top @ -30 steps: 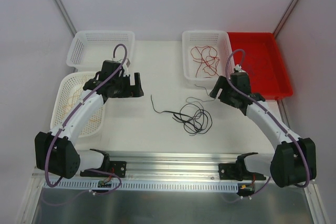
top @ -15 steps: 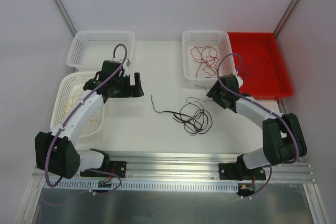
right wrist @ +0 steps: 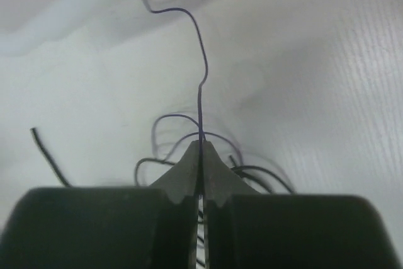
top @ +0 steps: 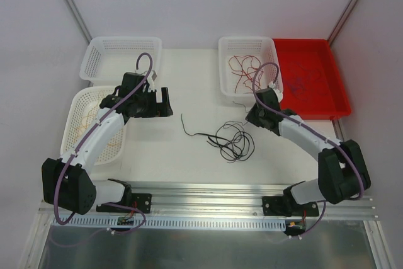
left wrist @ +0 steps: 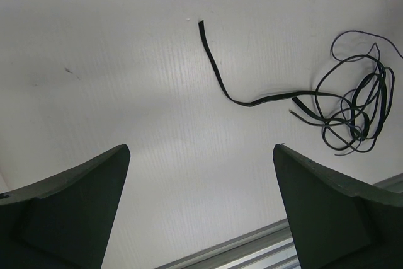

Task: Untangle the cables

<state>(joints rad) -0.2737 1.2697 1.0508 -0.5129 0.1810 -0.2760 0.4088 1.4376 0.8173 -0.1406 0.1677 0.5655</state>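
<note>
Sorting partly done. Red wires [top: 244,70] lie in the white basket [top: 227,48] at far centre, dark blue-purple wires [top: 302,80] in the red tray [top: 340,102] beside it, and yellow-orange wires [top: 80,123] in the near-left basket [top: 72,108]. In the far-left basket [top: 94,48] I can make out no wire (mesh too fine from above to be sure). What is left is one loose tangle [top: 232,141] of dark loops on the table [top: 189,74] between the two arms, with a black strand [left wrist: 217,74] trailing out of it to the left. Right gripper [right wrist: 201,152]: fingers pinched tight on a single thin purplish wire [right wrist: 200,86], which rises from the pinch and curls off toward the blurred basket wall. More loops lie just beyond and either side of the fingertips. Left gripper [left wrist: 200,149]: fingers spread wide, nothing between them, held over the table with the black strand's free end just ahead and the knot well off to one side. Judgement: late in the job. Most colours are already binned, and the step in hand looks like drawing the purplish wire free of the black loops. After that the black remainder needs separating. Whether the held wire is knotted into the loops or only lying across them cannot be told.
</note>
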